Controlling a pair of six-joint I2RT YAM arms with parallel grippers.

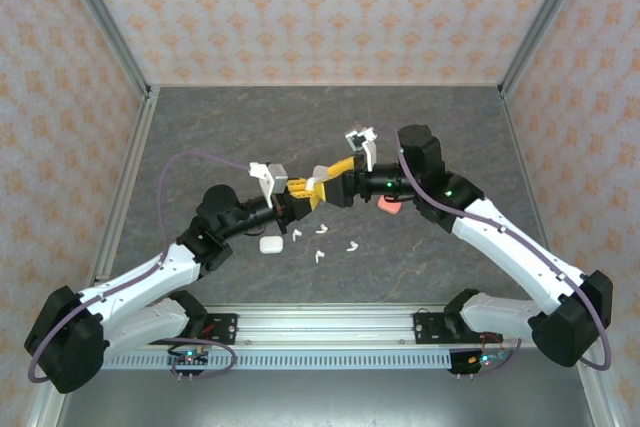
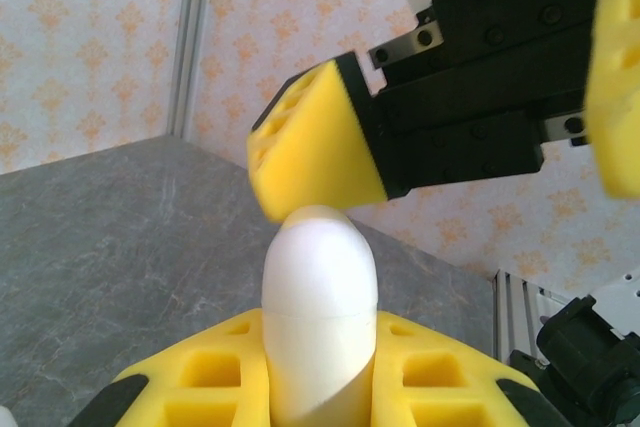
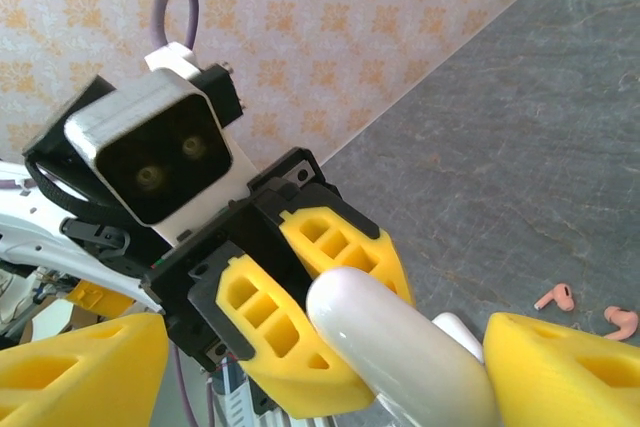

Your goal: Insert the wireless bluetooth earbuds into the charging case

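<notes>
The white earbuds (image 1: 322,230) are seen loose on the table (image 1: 450,127) below the jaws. The charging case (image 2: 318,297) is clamped by the left gripper (image 2: 318,387), seemingly presented for lid-opening to the right gripper (image 1: 328,183), whose jaws are spread wide about its top.

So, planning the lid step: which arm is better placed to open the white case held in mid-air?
Right, probably. The left claw is shut on the lower part of the white case, while the right claw is open with its fingers either side of the free top.
</notes>
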